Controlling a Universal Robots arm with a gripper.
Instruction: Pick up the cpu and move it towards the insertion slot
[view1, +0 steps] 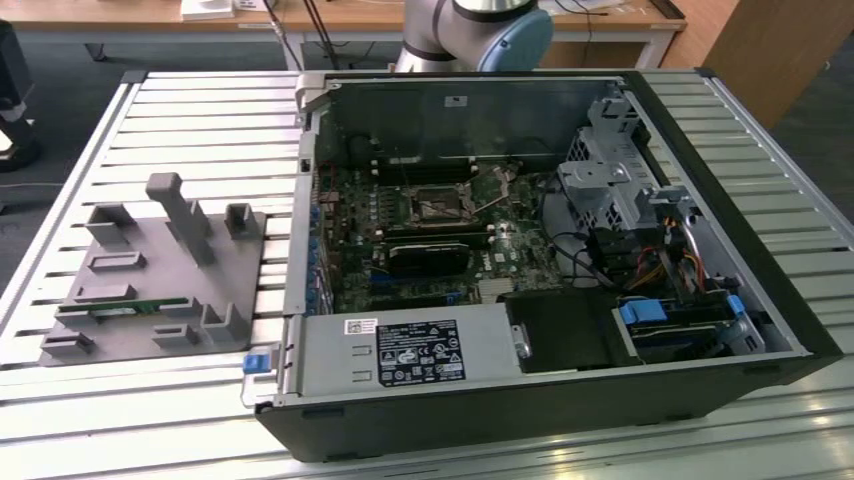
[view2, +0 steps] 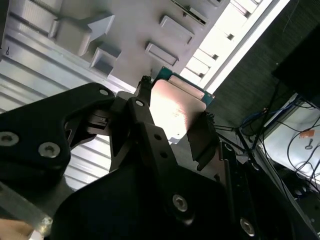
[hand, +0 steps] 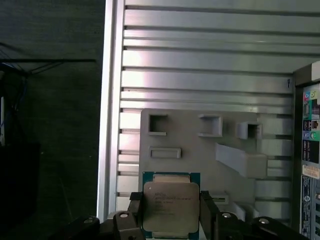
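On a silver slatted metal counter (view1: 174, 110) lies an open black desktop computer case (view1: 747, 300), its green circuit board (view1: 354, 270) facing up. Just beside the case, toward the exterior view's left, sits a flat grey plastic fixture plate (view1: 134, 290) with raised blocks and pockets. A long thin green memory stick (view1: 114, 308) lies in 1 of its pockets. A grey and light-blue robot arm (view1: 481, 30) rises beyond the far side of the case.

Near the middle of the board is the insertion slot (view1: 438, 205), a square dark socket with a shiny metal frame and a thin lever.

In both wrist views, 2 black jaws are closed on the cpu (hand: 170, 210) (view2: 175, 112), a small flat square chip with a silvery metal top and a green rim. They pinch it by 2 opposite edges. The chip is held in the air over the grey fixture plate and the counter slats, outside the case.
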